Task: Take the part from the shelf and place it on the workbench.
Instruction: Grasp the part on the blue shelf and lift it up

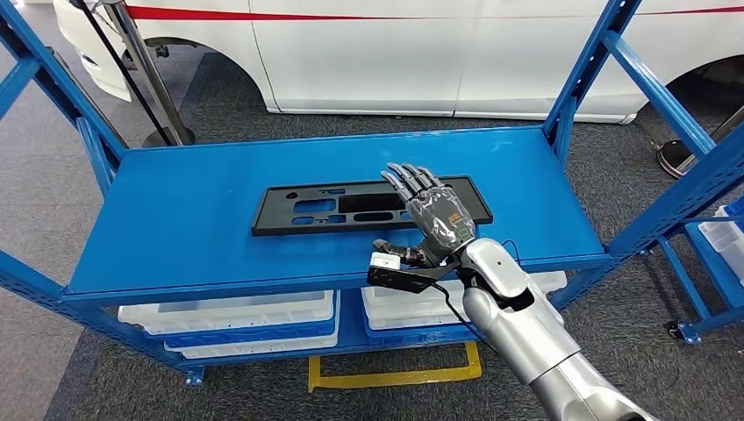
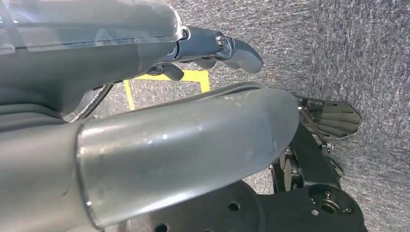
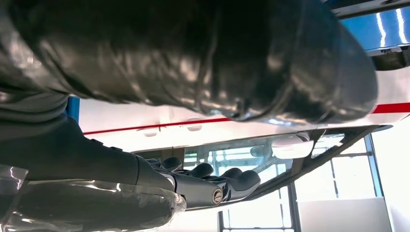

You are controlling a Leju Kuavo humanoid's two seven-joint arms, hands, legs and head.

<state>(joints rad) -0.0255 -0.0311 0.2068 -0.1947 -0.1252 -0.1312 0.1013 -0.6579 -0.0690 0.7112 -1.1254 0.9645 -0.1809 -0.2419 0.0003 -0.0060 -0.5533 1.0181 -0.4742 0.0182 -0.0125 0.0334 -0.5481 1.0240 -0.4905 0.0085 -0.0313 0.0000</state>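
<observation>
Right hand (image 1: 436, 215) hovers fingers spread, holding nothing, over right end of black part (image 1: 368, 206) lying flat mid blue shelf (image 1: 175, 219); left hand (image 2: 145, 53) hangs empty w/ fingers open; best to lower square, grip near edge firmly, lift level.

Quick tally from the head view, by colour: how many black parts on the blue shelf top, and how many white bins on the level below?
Black: 1, the flat part lying on the shelf top, under the right hand.
White: 3, two in the left stack and one in the right on the lower level.
Total: 4
</observation>
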